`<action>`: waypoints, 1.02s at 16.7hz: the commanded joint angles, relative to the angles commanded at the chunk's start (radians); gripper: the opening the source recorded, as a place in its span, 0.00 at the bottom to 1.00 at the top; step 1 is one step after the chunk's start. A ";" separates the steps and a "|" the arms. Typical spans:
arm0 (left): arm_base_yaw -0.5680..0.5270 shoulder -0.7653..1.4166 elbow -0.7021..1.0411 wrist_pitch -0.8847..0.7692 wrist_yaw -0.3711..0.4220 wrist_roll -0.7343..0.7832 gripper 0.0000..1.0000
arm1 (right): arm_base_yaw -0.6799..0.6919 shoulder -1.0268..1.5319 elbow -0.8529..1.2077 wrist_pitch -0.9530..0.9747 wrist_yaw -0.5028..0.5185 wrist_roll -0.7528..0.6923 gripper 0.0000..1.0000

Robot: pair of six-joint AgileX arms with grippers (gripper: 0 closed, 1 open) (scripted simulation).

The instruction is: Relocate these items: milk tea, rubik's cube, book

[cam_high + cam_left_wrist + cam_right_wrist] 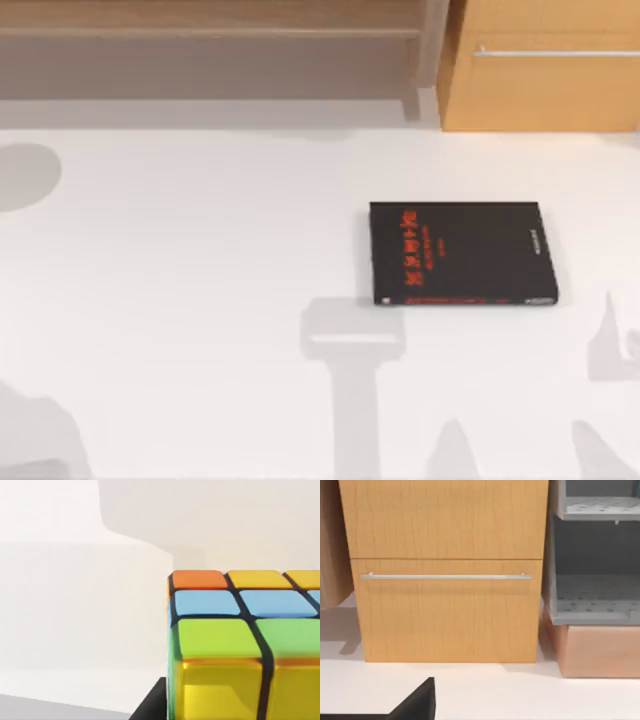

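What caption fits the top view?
Black rectangular book with red lettering lying flat on white table, before a wooden drawer cabinet.

The light is bright and even over the white table (180,300), with no glare on it. Soft grey shadows lie on the table: 1 round patch at the left edge, 1 tall shape near the middle front, and pointed shapes along the front and right. The black book (460,252) throws only a thin shadow. In the left wrist view the rubik's cube (240,645) is very close and looks soft at its edges, with a glossy shine on the yellow face. The wooden cabinet (445,570) is evenly lit.
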 joint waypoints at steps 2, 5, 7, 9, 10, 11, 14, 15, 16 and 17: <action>0.000 -0.002 0.002 -0.003 0.000 0.000 0.00 | 0.000 0.000 0.000 0.000 0.000 0.000 1.00; 0.000 0.002 0.001 0.001 -0.001 0.001 0.00 | 0.000 0.000 0.000 0.000 0.000 0.000 1.00; -0.018 0.014 0.030 0.034 -0.001 -0.011 0.00 | 0.000 0.000 0.000 0.000 0.000 0.000 1.00; -0.057 0.043 0.091 0.107 -0.001 -0.036 0.00 | 0.000 0.000 0.000 0.000 0.000 0.000 1.00; -0.083 0.061 0.128 0.155 -0.002 -0.053 0.00 | 0.000 0.000 0.000 0.000 0.000 0.000 1.00; -0.112 0.083 0.170 0.211 -0.002 -0.072 0.00 | 0.000 0.000 0.000 0.000 0.000 0.000 1.00; -0.219 0.164 0.305 0.424 -0.001 -0.140 0.00 | 0.000 0.000 0.000 0.000 0.000 0.000 1.00; -0.258 0.192 0.351 0.506 -0.001 -0.166 0.00 | 0.000 0.000 0.000 0.000 0.000 0.000 1.00; -0.298 0.219 0.397 0.592 0.000 -0.193 0.00 | 0.000 0.000 0.000 0.000 0.000 0.000 1.00; -0.339 0.244 0.443 0.680 0.001 -0.221 0.00 | 0.000 0.000 0.000 0.000 0.000 0.000 1.00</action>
